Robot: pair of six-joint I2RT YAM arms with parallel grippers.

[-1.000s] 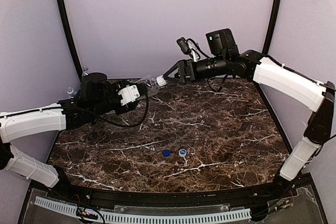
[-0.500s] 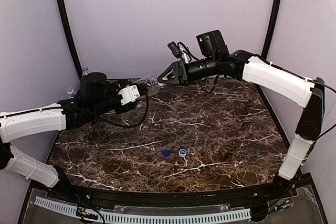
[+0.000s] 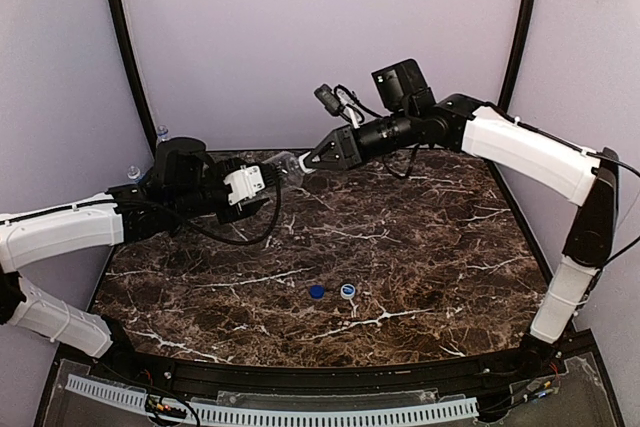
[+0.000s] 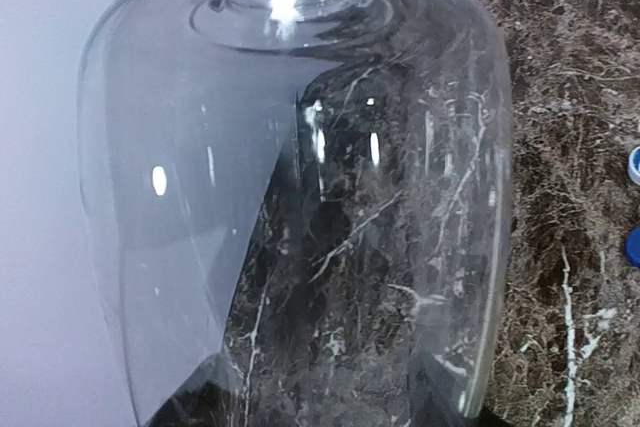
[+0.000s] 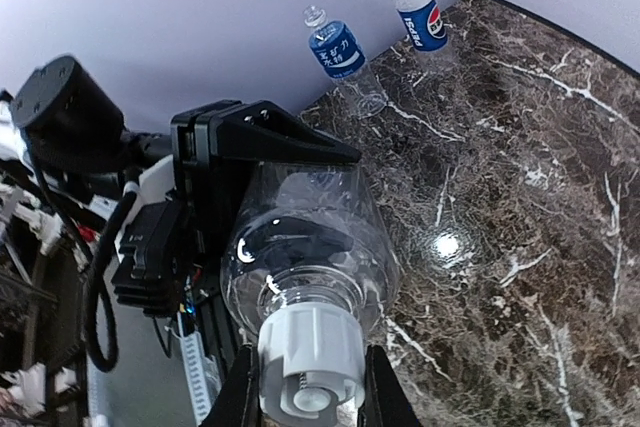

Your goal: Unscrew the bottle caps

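Observation:
A plain clear bottle [image 3: 272, 169] is held off the table, lying sideways, by my left gripper [image 3: 245, 185], which is shut around its body. Seen from the left wrist, this bottle [image 4: 300, 197] fills the frame. Its white cap [image 5: 318, 367] points right and sits between the fingers [image 5: 243, 394] of my right gripper [image 3: 303, 162], which is shut on it. On the table near the front lie a loose blue cap [image 3: 317, 291] and a loose white cap [image 3: 347, 291].
Two bottles with blue labels [image 5: 340, 50] [image 5: 422, 15] stand at the table's back left corner, behind my left arm [image 3: 60, 232]. Purple walls close in the back and sides of the dark marble table [image 3: 430, 247].
My right gripper has moved left and down onto the held bottle's cap and shut on it. The left gripper has kept its hold, sinking slightly.

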